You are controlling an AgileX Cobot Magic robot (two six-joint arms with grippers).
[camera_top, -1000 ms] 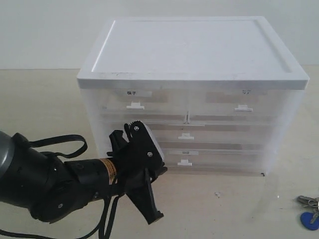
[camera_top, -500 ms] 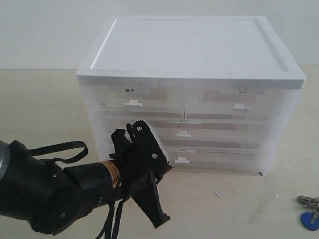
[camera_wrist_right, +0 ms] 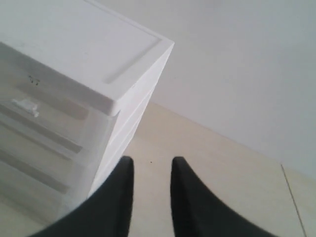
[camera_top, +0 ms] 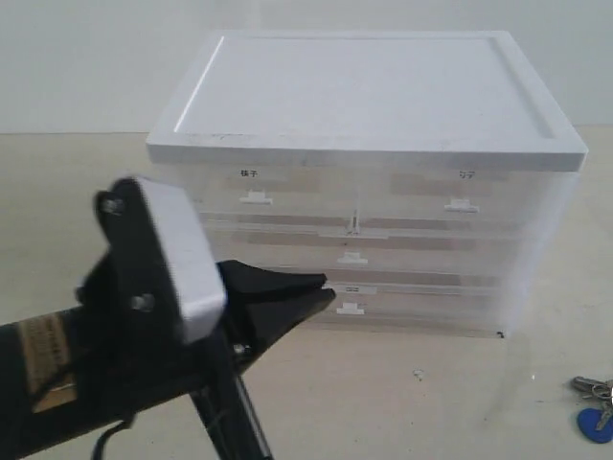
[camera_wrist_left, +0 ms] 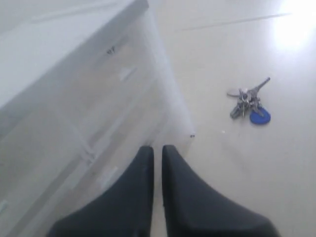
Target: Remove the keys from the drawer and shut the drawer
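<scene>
Blue-tagged keys lie on desk, right of closed drawer unit; left tool pressed together, right tool slightly spread, empty.

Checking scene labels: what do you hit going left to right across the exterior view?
left hand → drawer cabinet → keys

white cabinet, silver-grey keys with blue tag, beige table.

Black end effector — white plate, 2 screws, tan label.
</scene>
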